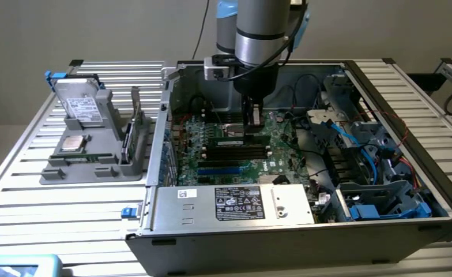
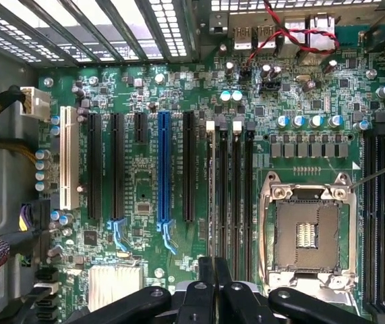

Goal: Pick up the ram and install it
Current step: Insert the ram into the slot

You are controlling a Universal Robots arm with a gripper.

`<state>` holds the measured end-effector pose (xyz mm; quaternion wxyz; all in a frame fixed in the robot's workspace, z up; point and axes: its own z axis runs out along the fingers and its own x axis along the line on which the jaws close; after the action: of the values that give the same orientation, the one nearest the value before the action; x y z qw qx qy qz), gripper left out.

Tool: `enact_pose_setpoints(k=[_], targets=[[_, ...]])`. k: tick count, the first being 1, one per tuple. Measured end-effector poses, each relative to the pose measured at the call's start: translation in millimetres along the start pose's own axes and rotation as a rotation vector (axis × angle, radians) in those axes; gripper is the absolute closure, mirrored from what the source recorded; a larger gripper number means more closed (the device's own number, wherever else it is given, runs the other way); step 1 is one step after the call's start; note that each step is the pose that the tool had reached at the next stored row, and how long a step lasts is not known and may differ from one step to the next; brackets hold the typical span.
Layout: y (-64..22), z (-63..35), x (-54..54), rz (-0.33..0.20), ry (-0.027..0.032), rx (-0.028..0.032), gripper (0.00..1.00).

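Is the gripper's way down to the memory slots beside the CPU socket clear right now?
Probably yes: the gripper sits inside the open case above the memory slots beside the empty CPU socket, and no cable or card crosses them.

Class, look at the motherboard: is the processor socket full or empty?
Empty: the processor socket shows bare contacts inside its metal frame, with no chip seated.

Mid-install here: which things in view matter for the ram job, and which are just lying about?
Job in hand:
tool
ram, just beneath the tool
black memory slots

Lying about:
hard drive, silver CPU chip and expansion card, all in the grey tray at the exterior view's left
power supply
blue cables
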<state>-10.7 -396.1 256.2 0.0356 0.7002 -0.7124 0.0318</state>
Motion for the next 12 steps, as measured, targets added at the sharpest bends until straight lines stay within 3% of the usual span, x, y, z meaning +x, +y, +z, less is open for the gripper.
enact_pose_setpoints(k=[12], targets=[[0.0, 7.7, -0.5, 0.0, 0.008, -0.0022, 0.88]])
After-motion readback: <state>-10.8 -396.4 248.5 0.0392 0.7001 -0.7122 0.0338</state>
